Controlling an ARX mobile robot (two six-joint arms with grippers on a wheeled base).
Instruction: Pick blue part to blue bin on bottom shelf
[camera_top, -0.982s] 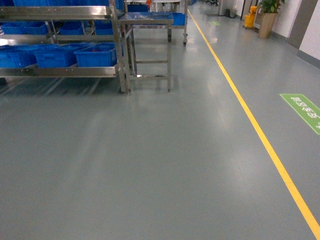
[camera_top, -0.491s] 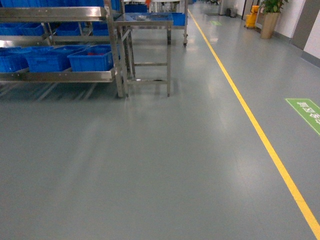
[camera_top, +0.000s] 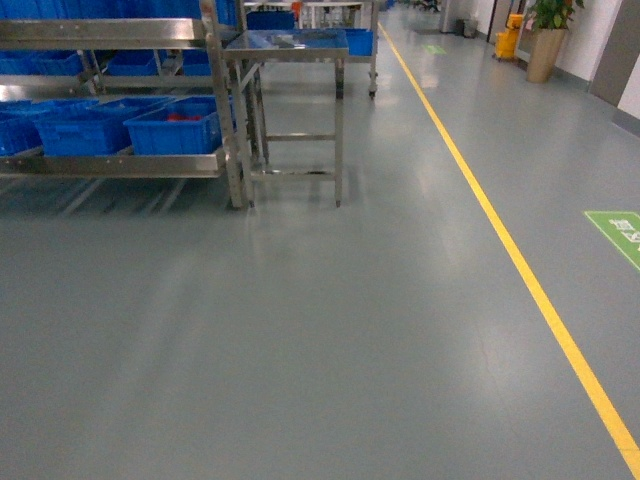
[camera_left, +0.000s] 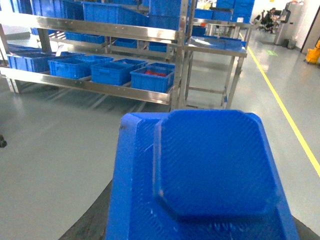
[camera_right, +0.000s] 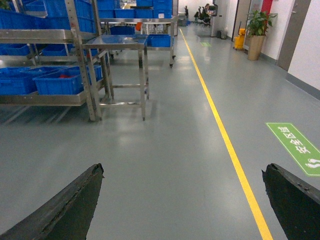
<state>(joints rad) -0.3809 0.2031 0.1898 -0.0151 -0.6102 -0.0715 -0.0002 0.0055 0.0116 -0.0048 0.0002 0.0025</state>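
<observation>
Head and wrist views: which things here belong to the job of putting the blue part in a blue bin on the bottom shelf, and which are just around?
For the job:
- blue part, held in the left tool
- blue bins
- bottom shelf

Just around:
- small steel table
- yellow floor line
- green floor sign
- potted plant

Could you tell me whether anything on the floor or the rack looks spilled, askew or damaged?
Nothing stands out. The floor shows no spills, and the blue bins sit in a row on the bottom shelf. The small steel table stands upright beside it.
</observation>
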